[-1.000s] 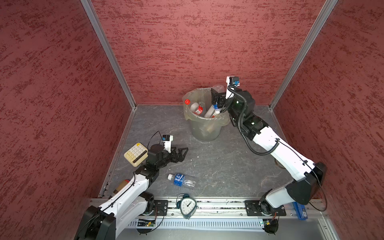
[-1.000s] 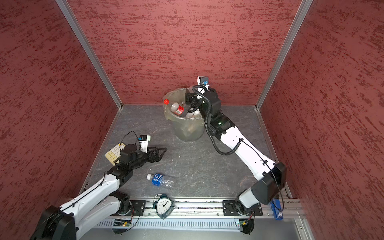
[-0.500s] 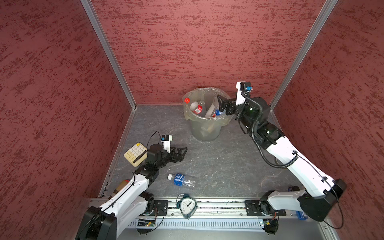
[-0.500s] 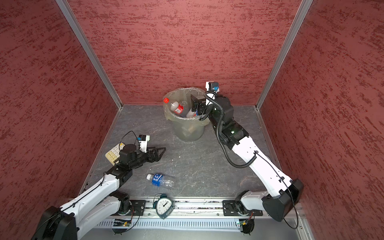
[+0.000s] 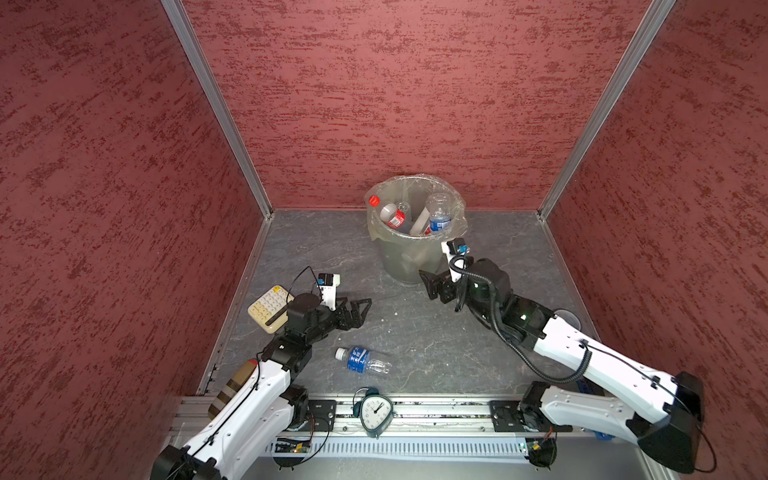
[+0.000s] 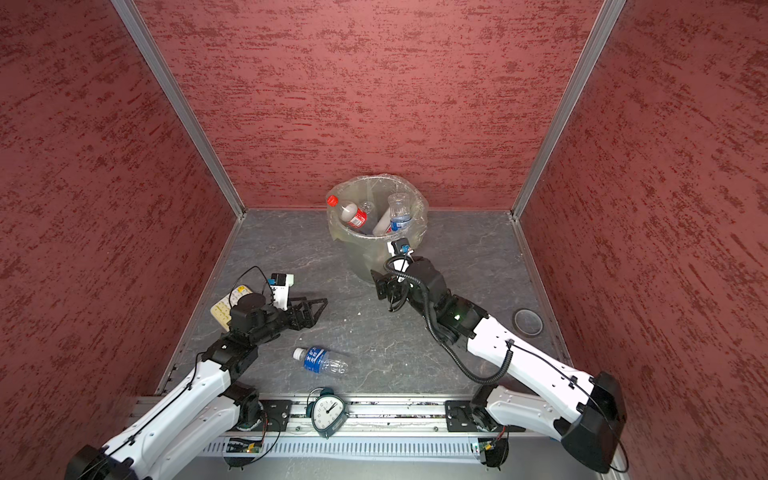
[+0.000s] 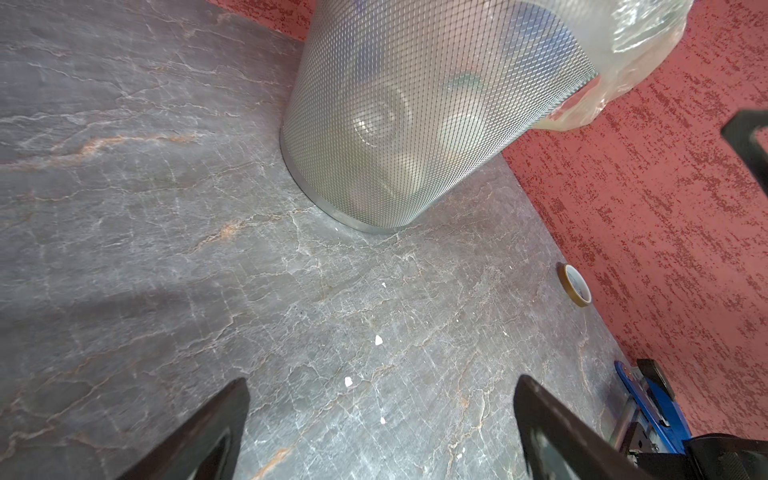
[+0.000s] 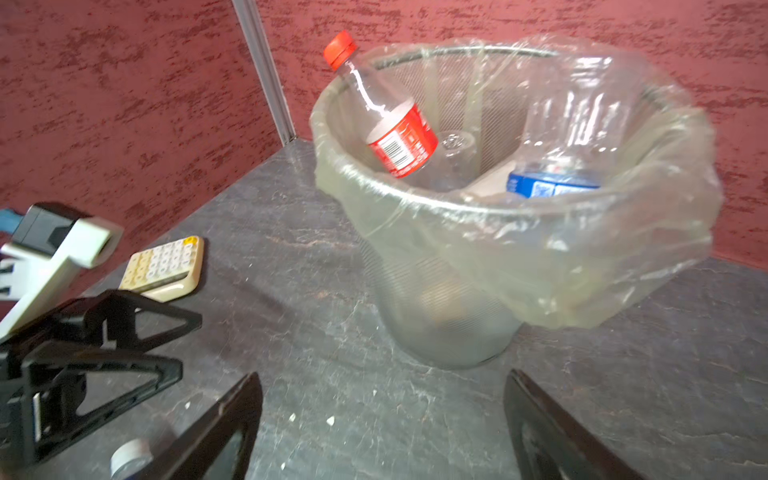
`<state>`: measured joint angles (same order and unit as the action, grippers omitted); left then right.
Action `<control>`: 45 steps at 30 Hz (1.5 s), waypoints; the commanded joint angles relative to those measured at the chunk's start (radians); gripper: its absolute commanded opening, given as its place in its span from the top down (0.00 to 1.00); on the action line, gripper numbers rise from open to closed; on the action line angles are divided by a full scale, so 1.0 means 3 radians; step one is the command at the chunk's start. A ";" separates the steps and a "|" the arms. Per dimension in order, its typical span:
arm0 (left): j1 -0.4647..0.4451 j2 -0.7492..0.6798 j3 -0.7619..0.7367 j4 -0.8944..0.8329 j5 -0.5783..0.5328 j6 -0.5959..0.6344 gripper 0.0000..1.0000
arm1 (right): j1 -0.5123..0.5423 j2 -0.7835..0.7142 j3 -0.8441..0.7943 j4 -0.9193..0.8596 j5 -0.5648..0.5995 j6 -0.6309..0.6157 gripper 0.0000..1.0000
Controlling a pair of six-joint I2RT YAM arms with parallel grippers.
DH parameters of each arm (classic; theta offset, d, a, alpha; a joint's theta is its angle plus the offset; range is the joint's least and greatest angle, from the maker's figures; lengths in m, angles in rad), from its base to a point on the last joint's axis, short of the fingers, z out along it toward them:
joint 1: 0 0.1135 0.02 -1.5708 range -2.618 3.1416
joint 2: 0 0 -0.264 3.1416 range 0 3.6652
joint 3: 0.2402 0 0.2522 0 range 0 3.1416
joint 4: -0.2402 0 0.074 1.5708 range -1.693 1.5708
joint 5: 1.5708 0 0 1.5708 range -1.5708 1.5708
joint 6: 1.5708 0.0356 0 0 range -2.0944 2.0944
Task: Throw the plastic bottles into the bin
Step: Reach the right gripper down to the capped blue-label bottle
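The bin (image 5: 399, 257) (image 6: 357, 253) stands near the back wall, lined with a clear bag. Inside it lean a red-label bottle (image 5: 391, 215) (image 8: 401, 143) and a blue-label bottle (image 5: 439, 220) (image 8: 552, 183). One plastic bottle (image 5: 364, 360) (image 6: 321, 360) with a blue label and white cap lies on the floor near the front. My left gripper (image 5: 359, 309) (image 7: 380, 415) hovers open just behind that bottle, empty. In front of the bin, well above the floor, my right gripper (image 5: 430, 286) (image 8: 382, 415) is open and empty.
A cream calculator (image 5: 269, 308) (image 8: 166, 268) lies by the left wall beside my left arm. A teal alarm clock (image 5: 376, 411) sits on the front rail. A tape roll (image 6: 528, 322) (image 7: 575, 284) lies near the right wall.
My right arm has pulled back from over the bin's rim and come down in front of the bin. The left arm and the floor bottle have not moved.
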<state>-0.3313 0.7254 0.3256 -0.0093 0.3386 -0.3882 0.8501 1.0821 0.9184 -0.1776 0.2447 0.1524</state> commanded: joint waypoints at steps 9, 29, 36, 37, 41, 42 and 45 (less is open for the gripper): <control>0.0000 -0.0237 -0.0132 -0.0174 -0.0014 -0.0041 0.01 | 0.0646 0.0158 -0.0241 -0.0048 -0.0153 -0.0069 0.14; 0.0363 -0.0129 -0.0172 -0.0046 0.0281 -0.0170 0.01 | 0.1334 0.1481 0.0267 -0.0154 -0.0585 -0.0192 0.08; 0.0493 -0.0117 -0.0192 -0.0022 0.0326 -0.0240 0.01 | 0.1397 0.1860 0.0567 -0.0420 -0.0697 -0.0292 0.08; 0.0504 -0.0117 -0.0196 -0.0015 0.0334 -0.0248 0.01 | 0.1405 0.1922 0.0612 -0.0462 -0.0729 -0.0307 0.08; 0.0541 -0.0108 -0.0201 -0.0013 0.0364 -0.0265 0.01 | 0.1454 0.2136 0.0763 -0.0603 -0.0764 -0.0329 0.08; 0.0552 -0.0107 -0.0204 -0.0007 0.0371 -0.0269 0.01 | 0.1462 0.2177 0.0783 -0.0619 -0.0770 -0.0328 0.08; 0.0570 -0.0107 -0.0207 0.0004 0.0387 -0.0271 0.01 | 0.1472 0.2262 0.0827 -0.0659 -0.0785 -0.0325 0.08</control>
<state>-0.1699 0.6941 0.2741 -0.0349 0.4335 -0.4637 1.2823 1.7470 1.1362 -0.3298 0.0299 0.0666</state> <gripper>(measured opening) 0.994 0.919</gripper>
